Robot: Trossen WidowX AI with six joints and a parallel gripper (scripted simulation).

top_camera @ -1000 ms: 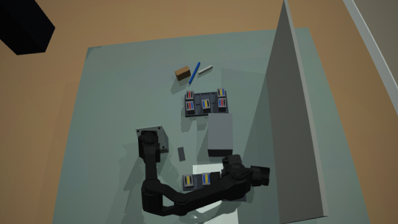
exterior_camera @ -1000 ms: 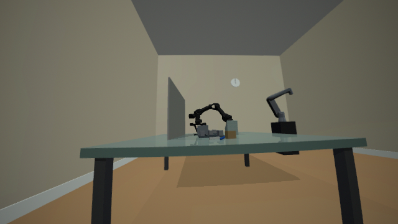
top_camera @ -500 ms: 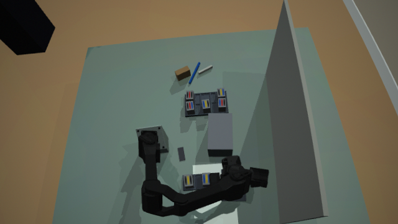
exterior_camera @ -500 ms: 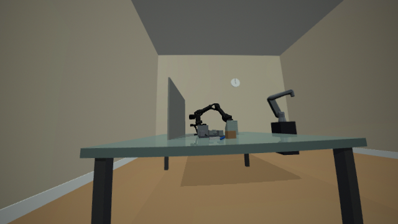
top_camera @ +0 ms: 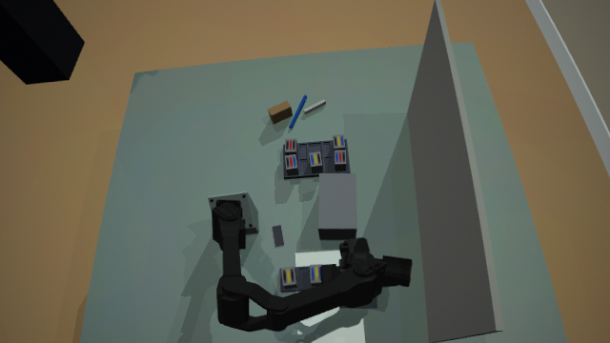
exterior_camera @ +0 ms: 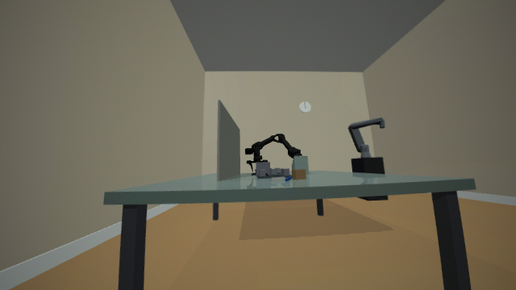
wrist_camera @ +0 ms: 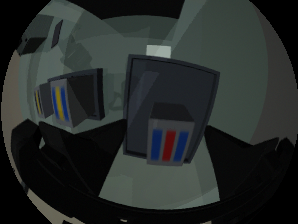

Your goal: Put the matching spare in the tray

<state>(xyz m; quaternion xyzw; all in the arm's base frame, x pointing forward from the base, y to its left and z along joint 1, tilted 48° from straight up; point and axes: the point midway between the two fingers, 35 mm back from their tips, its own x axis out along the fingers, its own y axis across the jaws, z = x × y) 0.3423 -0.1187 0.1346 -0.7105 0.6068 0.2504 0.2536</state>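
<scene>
My gripper (wrist_camera: 168, 127) is open, its fingers apart on either side of a grey spare with blue, red and blue stripes (wrist_camera: 170, 145). The spare sits in the near part of the dark tray (wrist_camera: 175, 82) (top_camera: 367, 306) in the wrist view, close to its near rim, with no finger seen touching it. In the top view the arm hides the spare and most of the tray. A dark rack (top_camera: 317, 174) holds several striped spares. Which thing is the mounted unit, and its printed code, I cannot tell.
A second dark holder (top_camera: 301, 284) left of the tray carries two yellow-centred units (top_camera: 288, 276) (top_camera: 315, 274). A large grey box (top_camera: 337, 202) stands between rack and tray. A tall panel (top_camera: 448, 191) rises at the right. A brown block (top_camera: 280, 111) and blue rod (top_camera: 298, 111) lie behind the rack.
</scene>
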